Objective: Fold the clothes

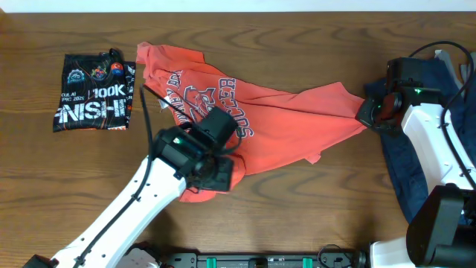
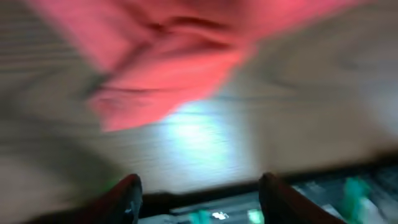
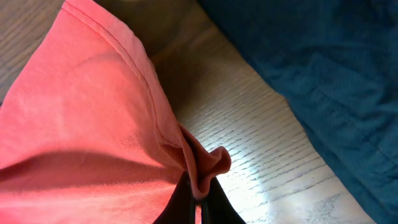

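Note:
The orange-red T-shirt with the navy-and-white "SOCCER" crest lies rumpled across the middle of the table. My right gripper is shut on the shirt's right edge; the right wrist view shows the red fabric pinched between the fingers. My left gripper hovers over the shirt's front left edge. In the blurred left wrist view its fingers are spread and empty, with red cloth beyond them. A navy blue shirt lies under my right arm and shows in the right wrist view.
A folded black printed shirt lies at the far left. The table's front edge with black and green hardware runs along the bottom. The right arm's base stands at the right.

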{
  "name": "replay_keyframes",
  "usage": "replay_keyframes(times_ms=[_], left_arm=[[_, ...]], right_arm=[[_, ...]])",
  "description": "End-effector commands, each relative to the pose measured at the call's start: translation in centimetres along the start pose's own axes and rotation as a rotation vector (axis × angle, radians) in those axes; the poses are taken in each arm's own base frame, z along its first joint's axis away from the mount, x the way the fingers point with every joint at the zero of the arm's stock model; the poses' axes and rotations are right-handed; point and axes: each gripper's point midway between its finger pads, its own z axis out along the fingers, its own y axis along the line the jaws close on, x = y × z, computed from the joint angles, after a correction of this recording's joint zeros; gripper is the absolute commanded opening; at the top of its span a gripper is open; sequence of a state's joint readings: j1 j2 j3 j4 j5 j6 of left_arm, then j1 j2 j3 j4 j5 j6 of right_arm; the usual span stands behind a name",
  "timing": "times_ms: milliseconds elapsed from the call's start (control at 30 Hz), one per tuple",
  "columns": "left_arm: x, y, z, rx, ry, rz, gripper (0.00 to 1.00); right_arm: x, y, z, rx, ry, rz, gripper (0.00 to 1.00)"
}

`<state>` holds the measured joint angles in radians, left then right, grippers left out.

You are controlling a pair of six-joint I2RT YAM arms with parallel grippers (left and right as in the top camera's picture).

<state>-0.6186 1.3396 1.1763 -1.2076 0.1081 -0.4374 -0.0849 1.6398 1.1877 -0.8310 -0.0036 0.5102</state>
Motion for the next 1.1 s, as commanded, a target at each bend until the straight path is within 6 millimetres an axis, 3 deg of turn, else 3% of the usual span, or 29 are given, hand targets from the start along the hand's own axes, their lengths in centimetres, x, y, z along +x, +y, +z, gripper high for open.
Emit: replay_keyframes(times_ms=[0,100,200,500,600,767,833,967,1067], left_arm=[[-2.6,6.1,-0.7,-0.252,-0.123,-0.157,0.64],[-3.6,8.6,-0.9,-0.267,-0.145,-0.299,0.65],[-3.8,9.4,0.3,-0.212,-0.114,-0.388,0.65],[-1.5,7.4,9.3,-0.027,0.07,-0.434,0.73],[-0.9,6.3,11.2,0.037,0.13,-0.44,0.72],[0.4,2.7,11.4,0.208,0.253,-0.416,0.59],[1.6,1.5,10.9,0.246,0.311,-0.403,0.4],[3.9,0.8,10.6,0.212,0.391,-0.368,0.07],[4.8,0.6,10.5,0.194,0.416,-0.349,0.06]], right_arm=[[-0.6,-0.9,-0.2,0.031,-0.017,-0.009,0.01],[-0.4,-1.2,-0.2,0.038,-0.007,-0.018,0.01],[-0.2,-1.3,-0.2,0.045,0.0,-0.02,0.01],[0.4,-1.6,-0.2,0.057,0.025,-0.03,0.02],[0.4,-1.7,-0.2,0.059,0.029,-0.03,0.02],[0.7,-1.8,-0.2,0.064,0.04,-0.037,0.02],[0.7,-1.8,-0.2,0.065,0.039,-0.037,0.03],[0.7,-1.8,-0.2,0.065,0.039,-0.037,0.03],[0.7,-1.8,-0.2,0.064,0.039,-0.037,0.03]])
